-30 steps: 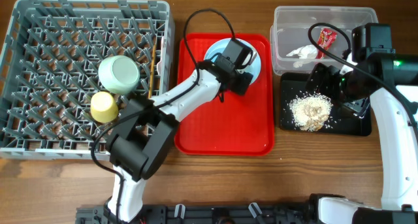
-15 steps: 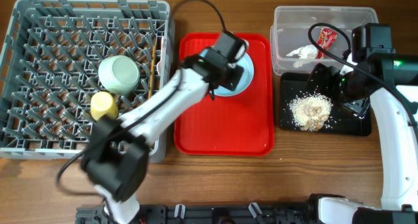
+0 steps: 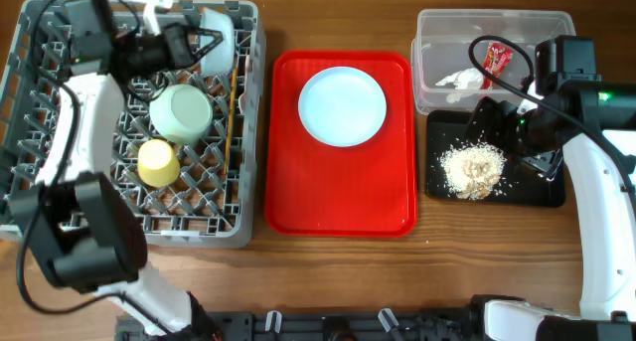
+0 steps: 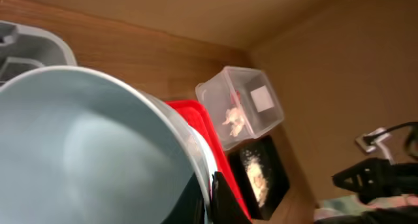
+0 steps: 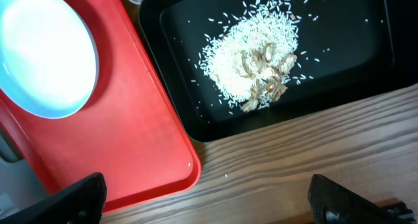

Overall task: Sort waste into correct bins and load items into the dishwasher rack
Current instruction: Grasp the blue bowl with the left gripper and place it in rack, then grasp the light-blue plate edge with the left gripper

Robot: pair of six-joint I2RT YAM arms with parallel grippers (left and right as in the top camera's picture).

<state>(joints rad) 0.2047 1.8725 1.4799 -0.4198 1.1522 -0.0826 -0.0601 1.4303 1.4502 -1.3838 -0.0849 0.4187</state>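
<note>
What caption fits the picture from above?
Left gripper holds white bowl over grey rack; pale plate sits on red tray.

Dishwasher rack (image 3: pixel 60 197): far rows blocked by the left arm (image 3: pixel 70 122) and white bowl (image 3: pixel 217 38). The pale green cup (image 3: pixel 181 112), yellow cup (image 3: pixel 158 162) and chopsticks (image 3: pixel 232 102) fill the right-centre; near peg rows are open.
Red tray (image 3: pixel 338 197): plate (image 3: pixel 343 105) on the far half, near half bare.
Black tray (image 3: pixel 447 132): food scraps (image 3: pixel 472 169) in the middle, right arm (image 3: pixel 596 192) over its right end.
Worktop (image 3: pixel 427 271): open strip along the near edge.
</note>
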